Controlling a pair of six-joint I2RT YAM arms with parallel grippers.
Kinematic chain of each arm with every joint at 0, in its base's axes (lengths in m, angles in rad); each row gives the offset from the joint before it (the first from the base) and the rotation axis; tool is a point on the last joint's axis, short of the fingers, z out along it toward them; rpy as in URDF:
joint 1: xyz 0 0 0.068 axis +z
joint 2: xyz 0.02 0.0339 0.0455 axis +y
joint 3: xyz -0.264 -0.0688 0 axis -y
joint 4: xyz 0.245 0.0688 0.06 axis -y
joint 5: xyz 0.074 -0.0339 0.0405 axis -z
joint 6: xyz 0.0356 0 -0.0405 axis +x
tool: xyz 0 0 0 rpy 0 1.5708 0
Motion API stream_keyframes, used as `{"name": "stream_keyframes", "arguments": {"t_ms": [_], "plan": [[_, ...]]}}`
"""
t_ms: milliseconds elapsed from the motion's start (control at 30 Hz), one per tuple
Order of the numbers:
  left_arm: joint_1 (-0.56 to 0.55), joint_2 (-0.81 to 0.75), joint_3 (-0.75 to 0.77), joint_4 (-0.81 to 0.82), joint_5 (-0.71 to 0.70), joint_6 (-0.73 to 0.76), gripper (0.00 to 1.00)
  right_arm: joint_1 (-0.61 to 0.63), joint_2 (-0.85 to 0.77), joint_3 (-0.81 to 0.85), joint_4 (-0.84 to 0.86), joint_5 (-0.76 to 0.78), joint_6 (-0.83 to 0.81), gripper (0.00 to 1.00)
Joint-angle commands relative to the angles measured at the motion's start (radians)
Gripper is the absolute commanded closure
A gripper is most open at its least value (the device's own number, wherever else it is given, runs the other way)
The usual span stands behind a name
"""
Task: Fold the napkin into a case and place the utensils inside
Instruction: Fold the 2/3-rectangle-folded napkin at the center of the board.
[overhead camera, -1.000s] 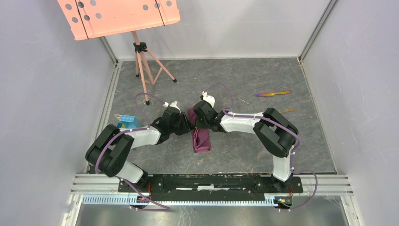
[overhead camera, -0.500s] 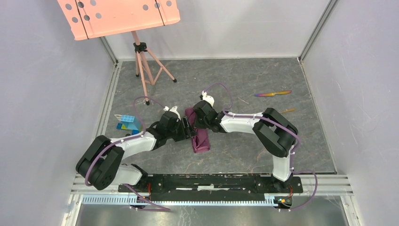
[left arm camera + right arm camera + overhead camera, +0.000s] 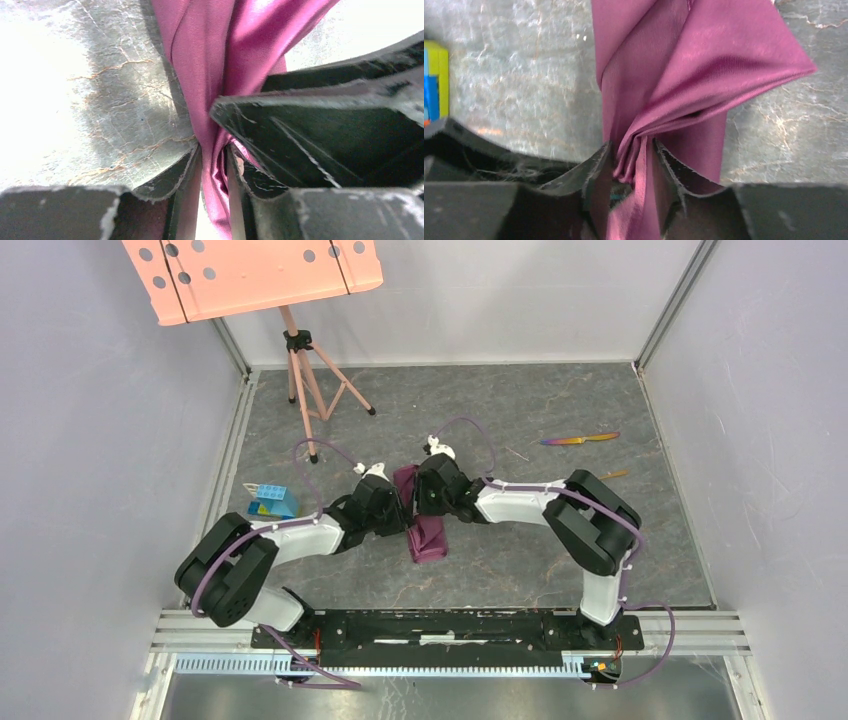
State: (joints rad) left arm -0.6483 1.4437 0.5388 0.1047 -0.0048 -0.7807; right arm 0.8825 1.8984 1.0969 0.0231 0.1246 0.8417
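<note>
The napkin point(image 3: 430, 540) lies near the middle of the table point(image 3: 520, 560) as a narrow, folded strip, its long axis running from 12 to 6 o'clock in the top view. Its 6 o'clock end rests flat. Its 12 o'clock end is bunched between the 2 arms.

The left gripper point(image 3: 403, 523) comes in from 9 o'clock and the right gripper point(image 3: 421, 508) from 3 o'clock, and they meet just beside each other over the upper half of the cloth.

In the left wrist view, the left gripper point(image 3: 214, 152) is clenched on the napkin point(image 3: 225, 50). A gathered ridge of plum cloth runs between its 2 fingers point(image 3: 172, 182), and both touch the fabric. A dark, scuffed part, seemingly of the other gripper, pushes in from 3 o'clock against the same ridge.

In the right wrist view, the right gripper point(image 3: 634, 157) is opening to let go of the napkin point(image 3: 684, 65). Twisted folds fill the gap between its fingers point(image 3: 596, 172), and the cloth fans out toward 12 and 2 o'clock.

The knife point(image 3: 580, 439) lies on the table at 2 o'clock from the napkin, well apart from it. The spoon point(image 3: 612, 475) lies nearer 3 o'clock, also well apart. Both are outside the cloth.

A blue block point(image 3: 272, 500) sits at 9 o'clock, and a pink stand point(image 3: 300, 370) rises at 11 o'clock.
</note>
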Motion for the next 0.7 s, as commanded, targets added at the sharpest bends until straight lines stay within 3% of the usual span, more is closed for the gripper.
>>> {"name": "stream_keyframes", "arguments": {"t_ms": [0,200,300,433,667], "plan": [[-0.003,0.015,-0.07,-0.058,-0.059,-0.016,0.68,-0.065,-0.137,-0.094,0.126,-0.181,-0.138,0.56],[-0.003,0.005,-0.089,-0.009,-0.023,-0.028,0.7,-0.18,-0.281,-0.218,0.205,-0.418,-0.323,0.33],[-0.002,0.013,-0.089,0.004,-0.009,-0.039,0.71,-0.256,-0.288,-0.31,0.332,-0.543,-0.304,0.27],[-0.003,0.016,-0.094,0.031,0.0,-0.06,0.72,-0.312,-0.235,-0.37,0.558,-0.672,-0.256,0.16],[-0.002,0.027,-0.088,0.016,0.024,-0.055,0.74,-0.342,-0.058,-0.27,0.711,-0.733,-0.182,0.1]]}}
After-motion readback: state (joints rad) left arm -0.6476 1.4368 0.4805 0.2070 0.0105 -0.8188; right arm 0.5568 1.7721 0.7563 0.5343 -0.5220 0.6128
